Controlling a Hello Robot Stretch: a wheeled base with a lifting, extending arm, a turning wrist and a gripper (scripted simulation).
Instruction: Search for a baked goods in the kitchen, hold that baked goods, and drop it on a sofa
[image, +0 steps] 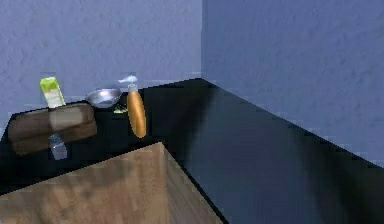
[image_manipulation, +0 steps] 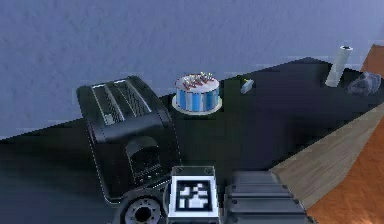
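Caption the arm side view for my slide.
Black two-slot toaster and blue-and-white striped frosted cake on a dark countertop, white cylinder at far right.

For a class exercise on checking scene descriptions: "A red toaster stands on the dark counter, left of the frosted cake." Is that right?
Not quite. The toaster is black, not red. The arm side view shows it standing on the dark counter, left of the frosted cake, just as the statement says.
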